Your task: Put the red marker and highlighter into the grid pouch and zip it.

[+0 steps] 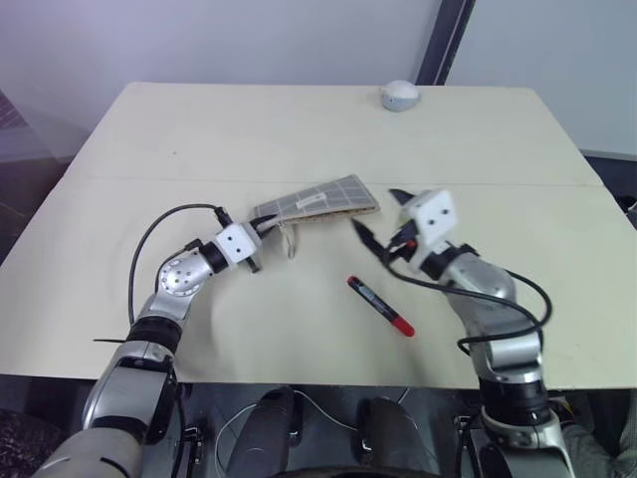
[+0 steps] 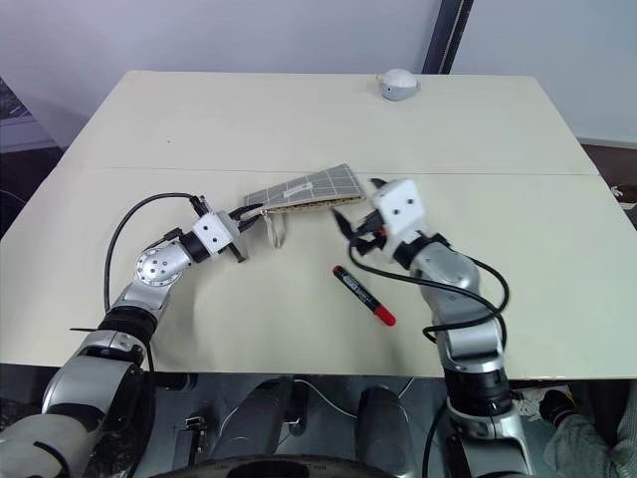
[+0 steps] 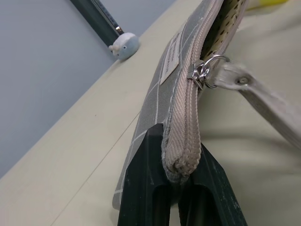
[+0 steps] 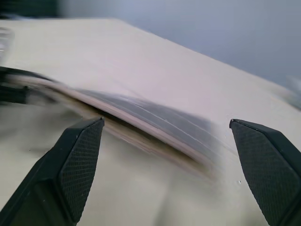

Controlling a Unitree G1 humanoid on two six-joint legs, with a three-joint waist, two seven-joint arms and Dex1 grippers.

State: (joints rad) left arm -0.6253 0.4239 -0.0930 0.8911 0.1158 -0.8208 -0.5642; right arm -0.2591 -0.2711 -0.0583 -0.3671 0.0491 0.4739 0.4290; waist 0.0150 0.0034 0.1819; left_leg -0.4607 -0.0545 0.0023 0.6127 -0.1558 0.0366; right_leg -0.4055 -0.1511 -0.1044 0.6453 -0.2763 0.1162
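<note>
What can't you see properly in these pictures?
- Highlighter: a yellow bit in the left wrist view is cut off by the edge; can't confirm it.
- Inside of the pouch: head views show only its outside, so what's in it is hidden.
- Marker: its label is too small to read.
- Right wrist view: the pouch is blurred between the open right gripper.
- Left gripper: shut on the pouch's end.

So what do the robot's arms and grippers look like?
Both arms are shiny silver-grey metal with round joints and black cables looping alongside. Each wrist carries a white boxy block. The left gripper and right gripper each have two black fingers with bumpy, cross-hatched pads.
</note>
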